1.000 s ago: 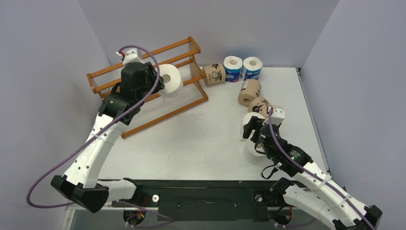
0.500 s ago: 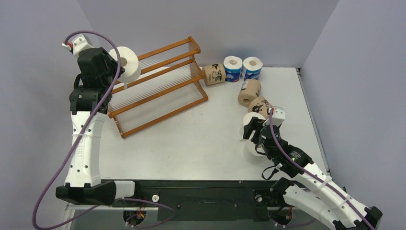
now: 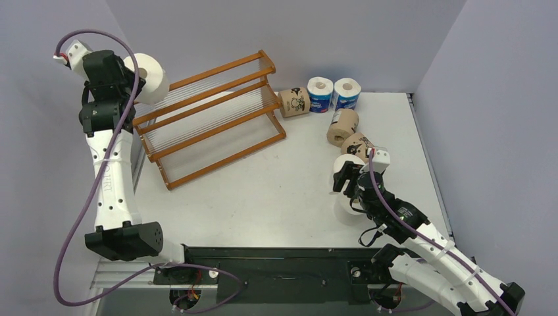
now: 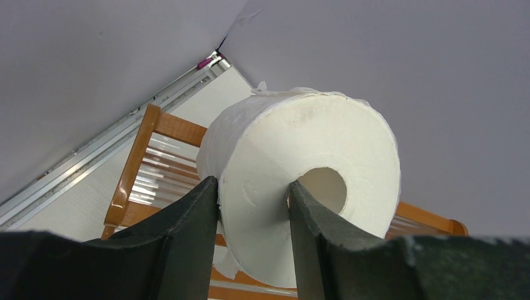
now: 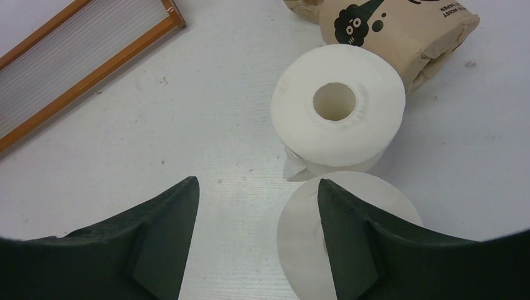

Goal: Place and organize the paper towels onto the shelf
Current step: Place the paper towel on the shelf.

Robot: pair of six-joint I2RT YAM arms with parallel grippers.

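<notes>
Now my left gripper (image 4: pixel 251 187) is clenched on a plain white paper towel roll (image 4: pixel 281 144). One finger is on its outer side and the other at its hollow core, pinching the wall between them. I hold it in the air by the far left end of the orange-brown wooden three-tier shelf (image 3: pixel 210 131), which sits askew near the desk's far left corner. My right gripper (image 5: pixel 257 184) hangs with its jaws apart and nothing between them, low over the white desk (image 5: pixel 125 156) towards its right edge. Just beside it a second white roll (image 5: pixel 337 106) stands core up, touching a brown-wrapped roll with black print (image 5: pixel 400 31). A third white roll (image 5: pixel 356 212) lies partly behind my right finger. Two blue-and-white wrapped rolls (image 3: pixel 320 94) stand at the far edge.
</notes>
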